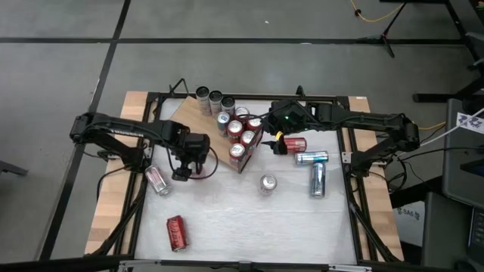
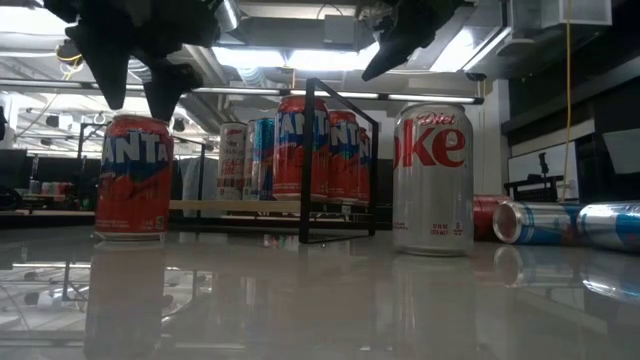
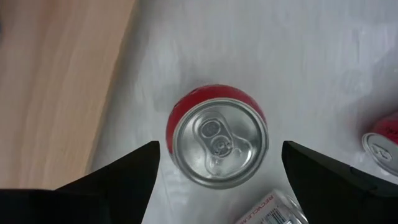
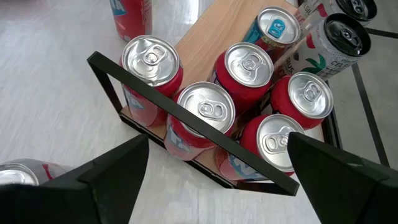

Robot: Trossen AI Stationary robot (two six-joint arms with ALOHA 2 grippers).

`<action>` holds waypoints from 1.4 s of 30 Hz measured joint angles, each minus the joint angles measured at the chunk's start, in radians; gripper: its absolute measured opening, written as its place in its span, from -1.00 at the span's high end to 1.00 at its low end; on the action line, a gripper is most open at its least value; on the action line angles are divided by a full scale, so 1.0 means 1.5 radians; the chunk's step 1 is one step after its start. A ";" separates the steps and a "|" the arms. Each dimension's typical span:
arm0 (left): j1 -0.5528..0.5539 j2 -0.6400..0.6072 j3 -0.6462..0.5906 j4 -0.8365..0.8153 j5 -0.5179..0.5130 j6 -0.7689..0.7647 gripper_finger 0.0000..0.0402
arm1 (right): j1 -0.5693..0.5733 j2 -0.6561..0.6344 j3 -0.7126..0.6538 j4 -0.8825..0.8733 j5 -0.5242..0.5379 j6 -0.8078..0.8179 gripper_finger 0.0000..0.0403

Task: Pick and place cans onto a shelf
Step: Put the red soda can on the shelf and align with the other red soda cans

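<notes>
Pick step: left gripper (image 3: 214, 171) wide open, empty, above upright red can (image 3: 217, 135). Next: drop, close. Right gripper (image 4: 217, 180) open, empty, over shelf (image 4: 211, 28).

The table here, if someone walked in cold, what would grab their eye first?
Probably the cluster of red cans packed upright on the wooden shelf behind its black frame, with the open right gripper poised just over them. Next, the open left gripper hanging directly above a lone upright red can on the white table, fingers straddling it without touching. Several cans lie toppled around the table.
</notes>
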 joint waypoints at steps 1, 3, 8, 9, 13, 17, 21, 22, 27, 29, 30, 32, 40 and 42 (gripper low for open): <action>-0.003 0.004 0.000 0.000 0.000 0.000 -0.63 | 0.000 0.000 0.000 0.000 0.000 0.000 -0.85; -0.007 0.008 0.000 -0.003 -0.002 0.000 -0.63 | 0.000 0.000 0.000 0.000 0.000 0.000 -0.85; -0.022 0.014 0.000 -0.008 -0.032 0.001 -0.63 | 0.000 0.000 0.000 0.000 0.000 0.000 -0.85; -0.025 0.015 0.000 -0.009 -0.041 0.001 -0.63 | 0.000 0.000 0.000 0.000 0.000 0.000 -0.85; -0.029 0.023 0.000 -0.005 -0.049 0.001 -0.63 | 0.000 0.000 0.000 0.001 0.000 0.000 -0.85; -0.032 0.036 0.000 0.008 -0.049 0.002 -0.63 | 0.000 0.000 0.000 0.001 0.000 0.000 -0.85; -0.032 0.052 0.000 0.010 -0.044 0.005 -0.63 | 0.000 0.000 0.000 0.002 0.000 0.000 -0.85; -0.032 0.057 0.000 0.012 -0.043 0.007 -0.63 | 0.000 0.000 0.000 0.002 0.000 0.000 -0.85; -0.032 0.075 0.000 0.008 -0.033 0.017 -0.63 | 0.000 0.000 0.000 0.002 0.000 0.000 -0.85; -0.032 0.083 0.000 0.008 -0.032 0.017 -0.63 | 0.000 0.000 0.000 0.002 0.000 0.000 -0.85; -0.032 0.086 0.000 0.007 -0.032 0.017 -0.63 | 0.000 0.000 0.000 0.002 0.000 0.000 -0.85; -0.032 0.087 0.000 0.007 -0.032 0.017 -0.63 | 0.000 0.000 0.000 0.002 0.000 0.000 -0.85; -0.032 0.087 0.000 0.016 -0.031 -0.047 -0.63 | 0.000 0.000 0.000 0.002 0.000 0.000 -0.85; -0.032 0.087 0.000 0.016 -0.031 -0.054 -0.63 | 0.000 0.000 0.000 0.002 0.000 0.000 -0.85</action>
